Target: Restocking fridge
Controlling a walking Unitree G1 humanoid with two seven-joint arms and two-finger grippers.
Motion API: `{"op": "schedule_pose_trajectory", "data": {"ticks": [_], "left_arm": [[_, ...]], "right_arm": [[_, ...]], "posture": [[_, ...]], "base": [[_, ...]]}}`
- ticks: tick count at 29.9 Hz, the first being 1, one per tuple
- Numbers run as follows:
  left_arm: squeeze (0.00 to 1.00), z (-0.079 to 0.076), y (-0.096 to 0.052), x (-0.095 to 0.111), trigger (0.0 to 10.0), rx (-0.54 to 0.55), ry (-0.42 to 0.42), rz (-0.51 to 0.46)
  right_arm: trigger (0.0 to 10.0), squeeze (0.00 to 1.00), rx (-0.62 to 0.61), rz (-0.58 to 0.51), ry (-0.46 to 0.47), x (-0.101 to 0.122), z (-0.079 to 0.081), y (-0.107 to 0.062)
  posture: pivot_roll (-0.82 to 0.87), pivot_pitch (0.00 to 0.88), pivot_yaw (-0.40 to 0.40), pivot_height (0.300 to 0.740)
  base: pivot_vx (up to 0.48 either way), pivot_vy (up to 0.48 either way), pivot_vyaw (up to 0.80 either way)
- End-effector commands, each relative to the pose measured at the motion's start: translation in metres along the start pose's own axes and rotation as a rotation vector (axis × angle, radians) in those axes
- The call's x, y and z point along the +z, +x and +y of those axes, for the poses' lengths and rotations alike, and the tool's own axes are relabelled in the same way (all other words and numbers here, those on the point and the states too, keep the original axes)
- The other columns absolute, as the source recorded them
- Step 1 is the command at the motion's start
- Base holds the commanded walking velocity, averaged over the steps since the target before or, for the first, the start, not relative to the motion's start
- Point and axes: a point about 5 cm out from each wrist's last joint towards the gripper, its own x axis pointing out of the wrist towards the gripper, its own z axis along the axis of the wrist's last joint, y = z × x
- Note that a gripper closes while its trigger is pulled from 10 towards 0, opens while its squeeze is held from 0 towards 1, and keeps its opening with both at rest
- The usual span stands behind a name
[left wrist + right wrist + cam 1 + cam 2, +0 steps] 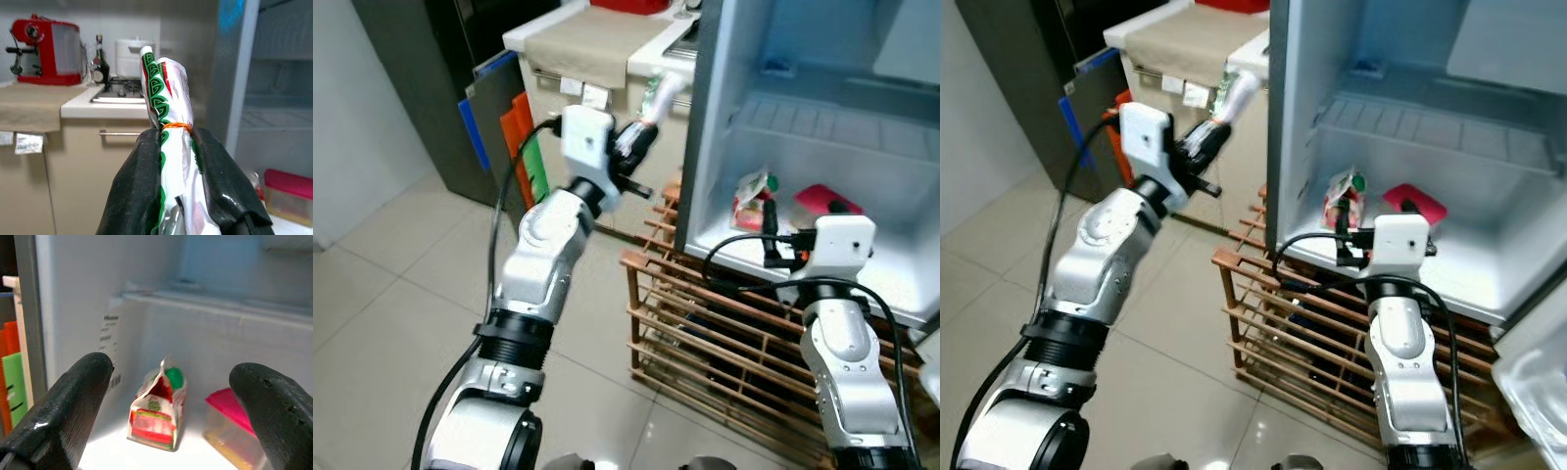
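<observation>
We are standing on a pale tiled kitchen floor before the open white fridge (705, 147), which sits on a slatted wooden crate (705, 333). Our left gripper (178, 161) is pinching a white-and-green plastic bag tied with an orange rubber band (168, 98) — lifted outside the fridge, by its left wall, likely for shelving. Our right gripper (171, 396) is hanging wide apart and empty before the red-and-white gable-top carton with the green cap (159, 411) and the pink-lidded clear plastic box (230, 423) — perhaps leaving room.
</observation>
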Motion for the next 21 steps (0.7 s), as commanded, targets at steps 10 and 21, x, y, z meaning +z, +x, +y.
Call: {"op": "schedule_pose_trajectory", "data": {"ticks": [10, 21], "left_arm": [[0.00, -0.009, 0.003, 0.004, 10.0, -0.047, 0.009, -0.019], [0.00, -0.014, 0.000, -0.001, 10.0, -0.046, -0.030, 0.001]], "right_arm": [[10.0, 0.00, -0.001, 0.010, -0.012, 0.000, -0.003, -0.001], [10.0, 0.00, -0.012, 0.001, -0.004, 0.000, -0.004, -0.003]], "posture": [[-0.18, 0.000, 0.043, 0.711], [-0.19, 0.000, 0.045, 0.711]], "base": [[0.000, 0.000, -0.77], [0.000, 0.000, -0.60]]}}
